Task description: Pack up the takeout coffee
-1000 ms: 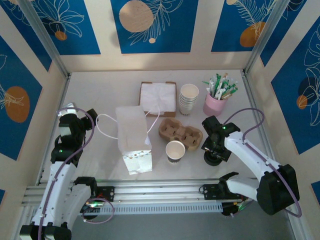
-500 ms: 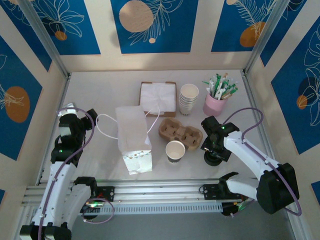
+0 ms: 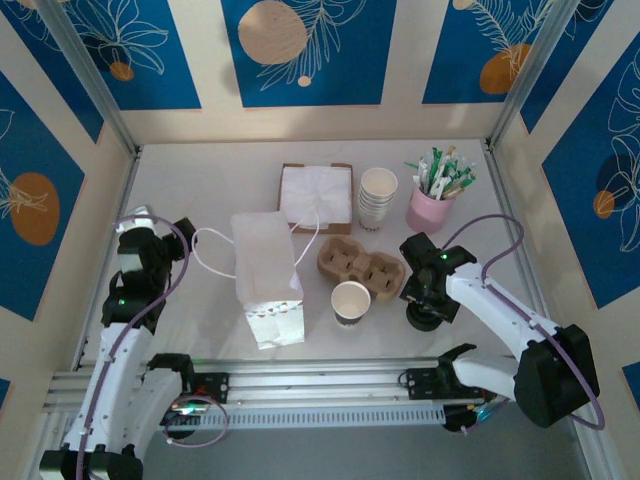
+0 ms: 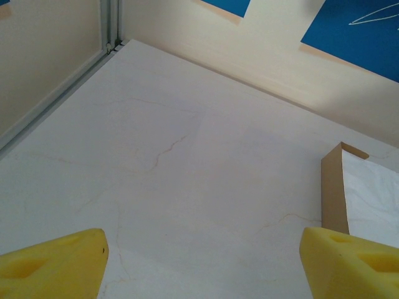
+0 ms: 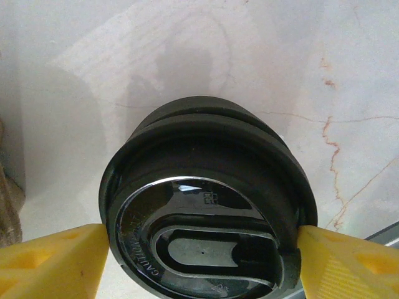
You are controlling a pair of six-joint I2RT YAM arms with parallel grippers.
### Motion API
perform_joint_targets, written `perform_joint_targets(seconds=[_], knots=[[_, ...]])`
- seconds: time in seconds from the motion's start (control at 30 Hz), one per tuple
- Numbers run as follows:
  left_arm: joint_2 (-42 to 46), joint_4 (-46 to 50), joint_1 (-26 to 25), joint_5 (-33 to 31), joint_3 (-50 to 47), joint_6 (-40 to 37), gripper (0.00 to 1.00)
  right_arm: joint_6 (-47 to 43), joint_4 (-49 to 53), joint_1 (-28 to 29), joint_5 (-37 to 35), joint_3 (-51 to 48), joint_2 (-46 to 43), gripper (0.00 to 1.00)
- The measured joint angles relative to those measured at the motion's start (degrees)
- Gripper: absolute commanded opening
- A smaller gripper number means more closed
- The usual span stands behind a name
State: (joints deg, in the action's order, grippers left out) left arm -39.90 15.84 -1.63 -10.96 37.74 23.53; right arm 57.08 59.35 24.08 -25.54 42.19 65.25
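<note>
The takeout coffee's cup (image 3: pixel 351 301), a single small cream paper cup, stands open-topped on the table in front of the brown cup carrier (image 3: pixel 362 266). To its right sits a small stack of black plastic lids (image 3: pixel 424 318). My right gripper (image 3: pixel 426 300) is lowered over that stack. In the right wrist view the top black lid (image 5: pixel 206 205) sits between the yellow fingertips, which touch its rim on both sides, so my right gripper (image 5: pixel 204 249) is shut on it. My left gripper (image 3: pixel 150 228) hangs open at the far left over bare table, and the left wrist view shows the same open left gripper (image 4: pixel 202 258).
A white paper bag (image 3: pixel 266 275) with looped handles lies left of the carrier. Behind stand a cardboard napkin box (image 3: pixel 316 196), a stack of lidless cream cups (image 3: pixel 378 197) and a pink holder of sticks (image 3: pixel 432 205). The box's corner (image 4: pixel 333 187) shows by my left gripper.
The right arm has edged slightly left over the lid stack. The left arm and the other objects have not moved.
</note>
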Motion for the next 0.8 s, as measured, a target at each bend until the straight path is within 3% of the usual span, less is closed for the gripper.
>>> perform_joint_targets(seconds=[0.5, 0.8], knots=[[0.0, 0.02, 0.0, 0.0, 0.0, 0.0, 0.8, -0.02, -0.39, 0.26, -0.68, 0.0, 1.51, 0.81], [0.0, 0.02, 0.0, -0.02, 0.0, 0.0, 0.81, 0.0, -0.39, 0.37, -1.01, 0.02, 1.68, 0.73]])
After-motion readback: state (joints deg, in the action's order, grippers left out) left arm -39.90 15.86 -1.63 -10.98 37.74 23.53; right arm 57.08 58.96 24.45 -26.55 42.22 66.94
